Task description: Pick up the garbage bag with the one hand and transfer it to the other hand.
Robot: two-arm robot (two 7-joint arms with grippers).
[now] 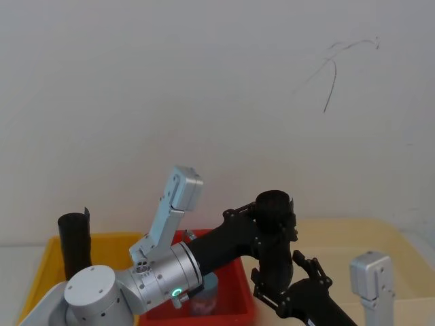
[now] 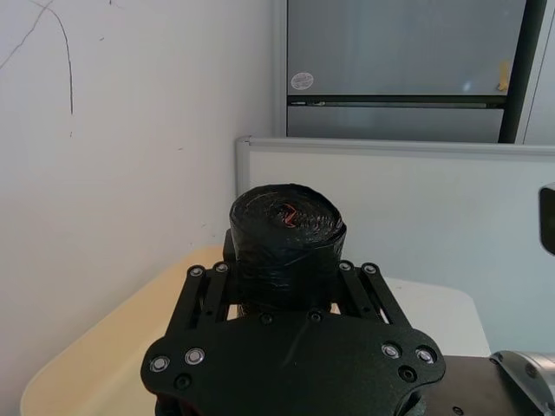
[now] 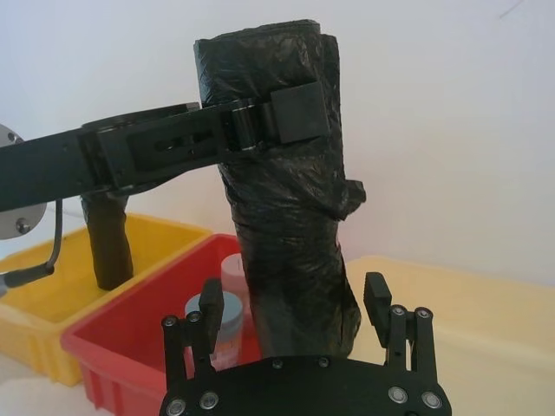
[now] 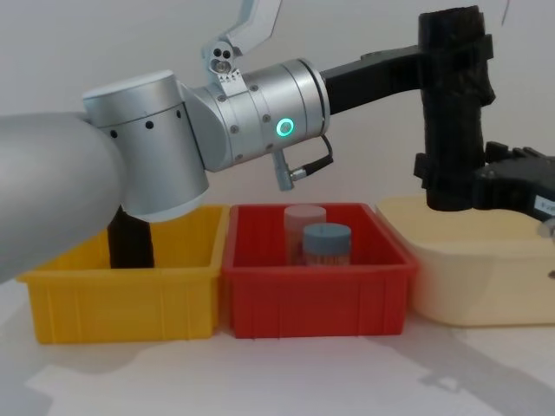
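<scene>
- The garbage bag (image 4: pixel 453 104) is upright in the air, clear of all bins. In the chest view its lower end hangs above the left end of the cream bin (image 4: pixel 473 277), just right of the red bin (image 4: pixel 312 290).
- The left gripper (image 4: pixel 455 65) is clamped on the bag near its top. It reaches in from the left on the silver arm with the green ring light (image 4: pixel 283 128).
- In the right wrist view one flat black finger (image 3: pixel 299 113) presses across the crinkled film, and the film bulges above and below it.
- In the left wrist view the rolled top of the bag stands up between that gripper's two fingers.
- The right gripper (image 3: pixel 293 299) is at the bag's lower end, one finger on each side of it.
- Its fingers are spread. In its own wrist view a gap shows between the bag and one finger (image 3: pixel 212 299). The other finger stands just beside the film, and contact there cannot be confirmed.
- The yellow bin (image 4: pixel 121 290) sits at the left and holds a second black roll (image 4: pixel 130 243), standing upright.
- The red bin is in the middle and holds a blue-lidded jar (image 4: pixel 327 240), with a pale jar (image 4: pixel 305 215) just behind it.
- The three bins stand side by side on a white table (image 4: pixel 260 373) before a white wall (image 1: pixel 170 81).
</scene>
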